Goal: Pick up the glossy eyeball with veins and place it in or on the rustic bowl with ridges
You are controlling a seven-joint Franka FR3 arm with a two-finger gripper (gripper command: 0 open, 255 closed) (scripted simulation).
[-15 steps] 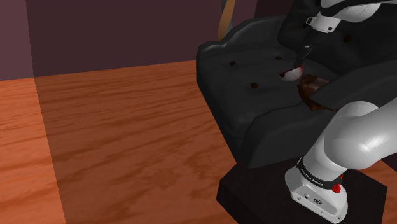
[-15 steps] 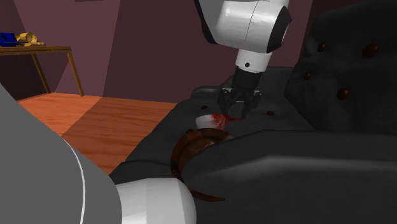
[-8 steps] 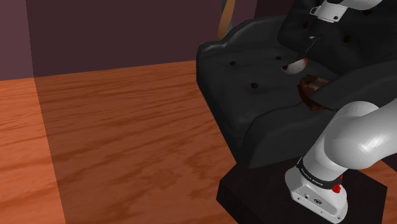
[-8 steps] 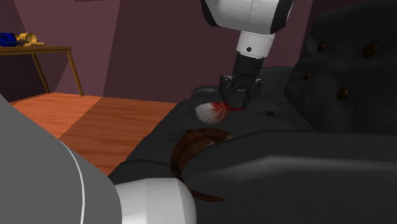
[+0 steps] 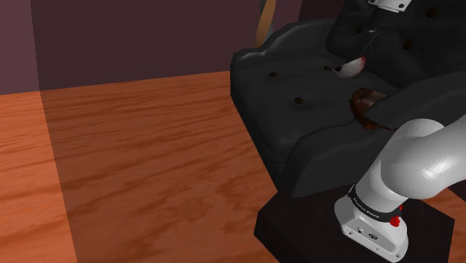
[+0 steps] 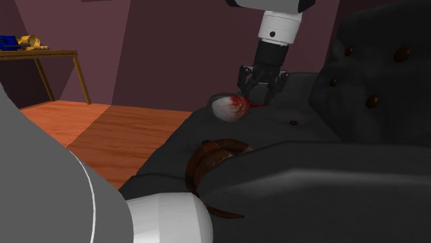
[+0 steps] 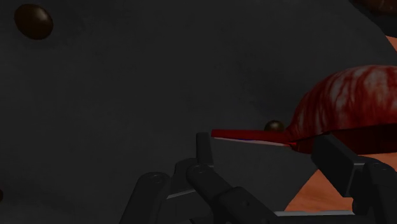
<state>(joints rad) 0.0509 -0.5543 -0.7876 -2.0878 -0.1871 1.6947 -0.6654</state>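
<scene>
Hanging clear above seat of dark tufted sofa (image 6: 304, 162) (image 5: 280, 93): glossy white eyeball with red veins (image 6: 228, 107) (image 5: 349, 69) (image 7: 347, 108). All-black two-finger gripper (image 6: 257, 97) (image 7: 267, 145) pointing down, jaws pinching eyeball's flat red stalk, ball jutting to second exterior view's left of fingers. Brown ridged bowl (image 6: 214, 157) (image 5: 366, 101) resting on seat, nearer that camera, below and apart from eyeball. Wooden side table (image 6: 48, 53) far left.

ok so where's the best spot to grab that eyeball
Probably the thin red stalk jutting from the veined end of the eyeball, coming from above as the gripper does: the stalk is flat and narrow, while the ball is round.
</scene>
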